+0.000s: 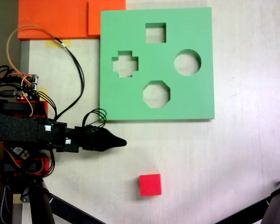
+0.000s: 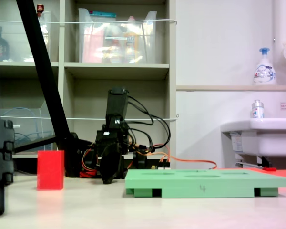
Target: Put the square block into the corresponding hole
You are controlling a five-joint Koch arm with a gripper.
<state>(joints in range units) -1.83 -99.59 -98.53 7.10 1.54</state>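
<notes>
Seen from above: red square block (image 1: 150,185) resting flat on the pale table (image 1: 242,154), low in the frame, touching nothing. Above it, well apart, a green foam board (image 1: 200,93) lying flat with four cutouts — the square hole (image 1: 155,32) near the top edge, a cross-shaped cutout (image 1: 125,64) at left, a round cutout (image 1: 187,62) at right, an octagonal cutout (image 1: 156,94) at bottom. All four open to the table beneath. Orange foam sheets (image 1: 56,18) butted against the board's upper-left corner.

Reaching in from the left, the black arm with its gripper (image 1: 120,141) tapering to a single dark point, just below the board's lower-left corner and up-left of the block — jaws stacked one behind the other, so released or clenched cannot be told. Nothing held.

From table level: block (image 2: 50,170) standing at left, gripper (image 2: 108,179) pointing down near the tabletop between block and board (image 2: 205,183). Behind, shelving (image 2: 119,71) and a white sink (image 2: 262,133) with a soap bottle (image 2: 264,67) above.
</notes>
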